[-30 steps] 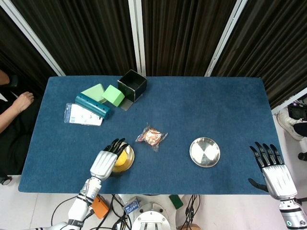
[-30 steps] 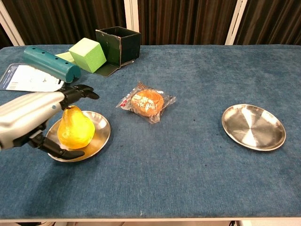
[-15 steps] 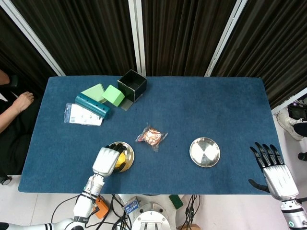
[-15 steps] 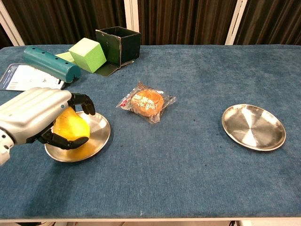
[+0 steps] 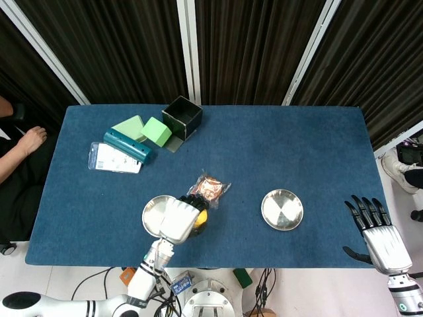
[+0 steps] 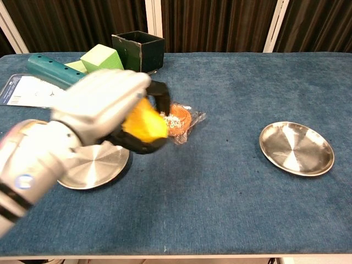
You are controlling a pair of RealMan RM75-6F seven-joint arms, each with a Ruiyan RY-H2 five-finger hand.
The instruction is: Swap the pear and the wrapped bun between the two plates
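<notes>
My left hand [image 5: 181,220] [image 6: 104,107] grips the yellow pear [image 6: 144,122] [image 5: 201,216] and carries it above the table, just right of the left metal plate [image 5: 154,212] [image 6: 93,166], which lies bare. The wrapped bun [image 5: 210,187] [image 6: 180,118] lies on the blue cloth between the plates, partly hidden behind the hand in the chest view. The right metal plate [image 5: 282,209] [image 6: 296,148] holds nothing. My right hand [image 5: 378,237] hovers open off the table's right front corner, seen only in the head view.
At the back left stand a black open box [image 5: 182,117], two green blocks [image 5: 156,131], a teal cylinder [image 5: 127,145] and a flat packet [image 5: 114,159]. A person's hand [image 5: 30,139] rests beyond the table's left edge.
My left hand closed around the pear, lifted it off the left plate and moved right toward the bun. The right hand stayed still.
</notes>
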